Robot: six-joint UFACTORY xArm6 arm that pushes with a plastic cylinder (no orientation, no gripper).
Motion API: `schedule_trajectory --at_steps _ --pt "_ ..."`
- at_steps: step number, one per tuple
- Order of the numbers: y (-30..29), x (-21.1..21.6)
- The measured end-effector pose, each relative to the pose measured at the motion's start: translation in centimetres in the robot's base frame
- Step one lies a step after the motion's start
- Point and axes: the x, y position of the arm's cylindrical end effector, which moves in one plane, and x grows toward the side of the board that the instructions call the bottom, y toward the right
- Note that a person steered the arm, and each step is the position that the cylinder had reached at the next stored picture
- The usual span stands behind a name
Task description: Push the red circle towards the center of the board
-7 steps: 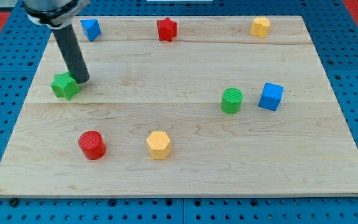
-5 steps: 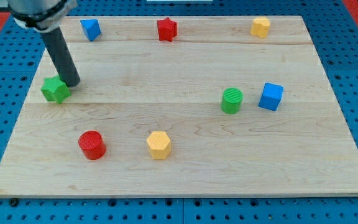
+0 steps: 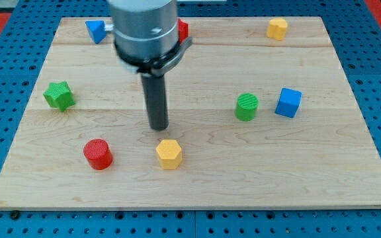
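While the red circle point(image 3: 98, 154) sits low on the left of the frame, well short of the middle of the wooden board point(image 3: 309, 172), the task is judged barely begun: no contact with it is seen, and the whole push remains to be made. My tip point(image 3: 159, 126) is planted near mid-frame, just above the yellow hexagon point(image 3: 169, 153) and well apart from the red circle, to its upper right. No claw is carried, so no opening or closing can be told; only a bare rod is shown. The red circle is seen upright, a squat ridged cylinder, unobstructed on every side.
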Motion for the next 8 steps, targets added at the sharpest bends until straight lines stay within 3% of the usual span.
schedule_trajectory --at_steps 1,3,4,6,7,8 --pt "-0.2 4.3" --pt "-4.9 7.5" --pt "-8.7 7.5" --pt "-10.2 2.9" --pt "-15.0 1.8" --pt "-15.8 0.3"
